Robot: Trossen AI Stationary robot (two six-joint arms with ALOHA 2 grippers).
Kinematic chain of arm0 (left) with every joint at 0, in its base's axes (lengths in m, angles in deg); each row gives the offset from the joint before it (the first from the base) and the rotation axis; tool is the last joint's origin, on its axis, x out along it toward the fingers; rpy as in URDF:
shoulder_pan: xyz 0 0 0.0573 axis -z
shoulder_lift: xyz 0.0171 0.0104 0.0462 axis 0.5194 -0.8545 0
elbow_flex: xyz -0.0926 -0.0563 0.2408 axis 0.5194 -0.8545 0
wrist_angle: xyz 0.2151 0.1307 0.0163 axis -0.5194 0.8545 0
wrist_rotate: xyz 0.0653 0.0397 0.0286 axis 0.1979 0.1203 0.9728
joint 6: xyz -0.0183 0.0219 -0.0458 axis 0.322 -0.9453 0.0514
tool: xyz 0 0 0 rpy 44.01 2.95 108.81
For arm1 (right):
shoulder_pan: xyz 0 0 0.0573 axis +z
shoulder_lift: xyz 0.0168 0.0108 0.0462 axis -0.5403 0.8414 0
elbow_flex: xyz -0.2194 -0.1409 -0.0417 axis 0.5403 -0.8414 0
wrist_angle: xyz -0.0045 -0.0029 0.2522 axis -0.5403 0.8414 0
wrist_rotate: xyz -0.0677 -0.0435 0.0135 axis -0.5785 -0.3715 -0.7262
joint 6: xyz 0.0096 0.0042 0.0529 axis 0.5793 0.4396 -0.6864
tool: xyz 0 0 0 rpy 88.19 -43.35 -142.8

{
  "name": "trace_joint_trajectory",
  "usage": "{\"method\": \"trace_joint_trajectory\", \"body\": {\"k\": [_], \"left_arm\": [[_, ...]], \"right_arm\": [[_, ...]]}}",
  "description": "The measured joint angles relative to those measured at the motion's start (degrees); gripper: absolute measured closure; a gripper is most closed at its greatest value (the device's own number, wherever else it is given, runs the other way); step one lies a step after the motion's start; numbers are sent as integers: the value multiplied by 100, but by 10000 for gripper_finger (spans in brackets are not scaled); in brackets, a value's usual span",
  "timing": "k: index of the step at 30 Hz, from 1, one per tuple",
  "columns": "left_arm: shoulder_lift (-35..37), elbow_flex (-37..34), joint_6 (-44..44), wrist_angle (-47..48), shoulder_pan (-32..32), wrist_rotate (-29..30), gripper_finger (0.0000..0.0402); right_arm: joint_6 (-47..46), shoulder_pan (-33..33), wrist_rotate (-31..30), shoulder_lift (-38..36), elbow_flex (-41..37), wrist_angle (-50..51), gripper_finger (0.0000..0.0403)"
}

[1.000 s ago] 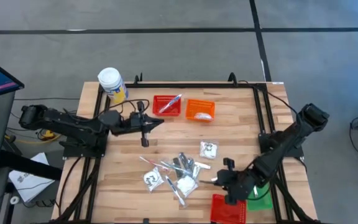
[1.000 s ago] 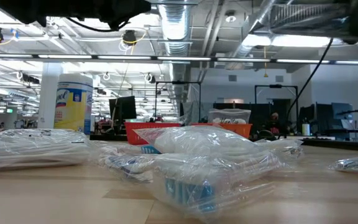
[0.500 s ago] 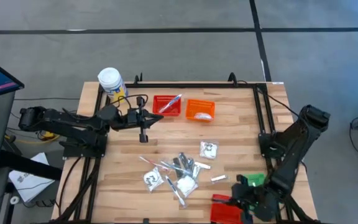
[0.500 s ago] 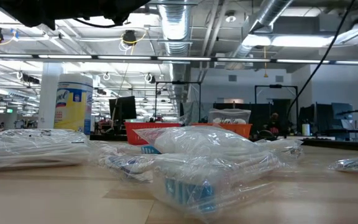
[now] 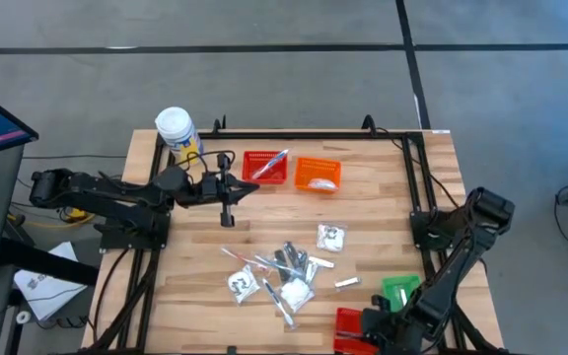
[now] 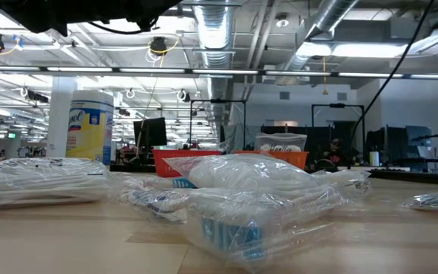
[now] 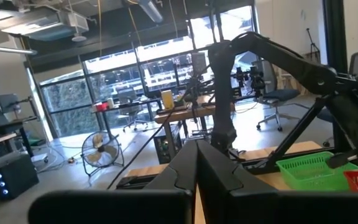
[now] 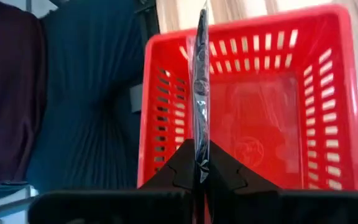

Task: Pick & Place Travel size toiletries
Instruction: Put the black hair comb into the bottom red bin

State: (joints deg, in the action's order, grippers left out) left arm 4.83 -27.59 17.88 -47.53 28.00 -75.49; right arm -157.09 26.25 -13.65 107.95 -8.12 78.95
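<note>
Several travel size toiletries, clear-wrapped packets and slim sticks, lie in a pile point(image 5: 279, 271) at mid-table; one packet point(image 5: 330, 237) and a small piece point(image 5: 346, 284) lie apart. My right gripper point(image 8: 201, 167) hangs over the near red basket point(image 8: 253, 106) at the table's near right, shut on a slim dark stick in clear wrap point(image 8: 200, 93). My left gripper point(image 5: 249, 188) waits shut and empty above the table's far left, before the far red basket point(image 5: 264, 168). My right gripper pinches one end of the wrapped stick point(image 8: 200, 149) between its two fingers. The fingers slant down from the table's right side. The stick runs on beyond the fingertips in line with them, lifted clear, above the red basket's left wall.
A green basket point(image 5: 399, 293) stands beside the near red basket point(image 5: 348, 330). At the far side stand an orange basket point(image 5: 319, 175) holding a packet, the far red basket holding a stick, and a white-lidded yellow jar point(image 5: 176, 133). Black frame rails border the table.
My right gripper has moved from beside the pile toward the table's near edge and down, rolling its wrist, and now hangs over the near red basket with the stick. The green basket, partly covered by the arm before, shows more now.
</note>
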Motion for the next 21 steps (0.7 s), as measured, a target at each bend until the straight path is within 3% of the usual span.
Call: {"method": "trace_joint_trajectory", "body": {"k": [21], "left_arm": [[4,2,-15,2,-2,26,401]], "right_arm": [[-968,-22,190,-34,6,654,342]]}}
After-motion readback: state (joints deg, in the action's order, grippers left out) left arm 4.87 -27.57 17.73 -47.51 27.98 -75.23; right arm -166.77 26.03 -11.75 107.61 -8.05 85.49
